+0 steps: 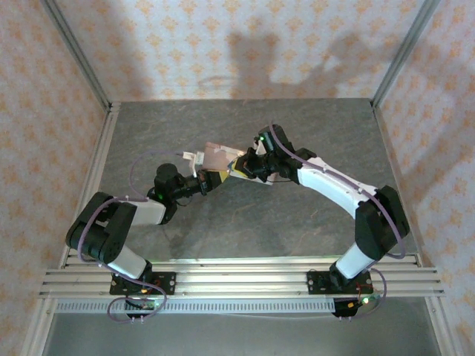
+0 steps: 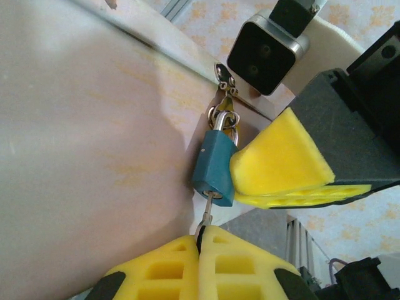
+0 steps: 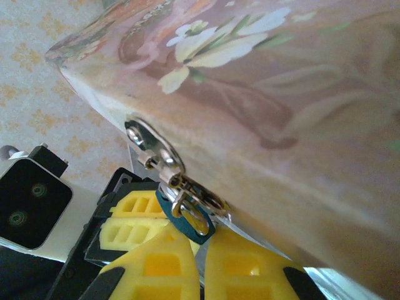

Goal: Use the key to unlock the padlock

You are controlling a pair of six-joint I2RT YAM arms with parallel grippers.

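The small teal padlock [image 2: 214, 169] hangs by its silver shackle from the hasp [image 3: 150, 142] of a pink flowered tin [image 2: 94, 156]. A thin metal key [image 2: 208, 212] sits in the keyhole on the padlock's underside. My left gripper [image 2: 201, 235] is shut on the key's head, just below the lock. In the right wrist view the padlock [image 3: 187, 217] shows end-on, and my right gripper [image 3: 201, 242] is shut on its body from the side. Seen from above, both grippers [image 1: 221, 176] [image 1: 240, 166] meet at the tin's near edge.
The tin [image 1: 215, 156] is held off the grey tabletop [image 1: 245, 222] at mid-table. Patterned walls enclose the table on three sides. An aluminium rail [image 1: 237, 271] runs along the near edge at the arm bases.
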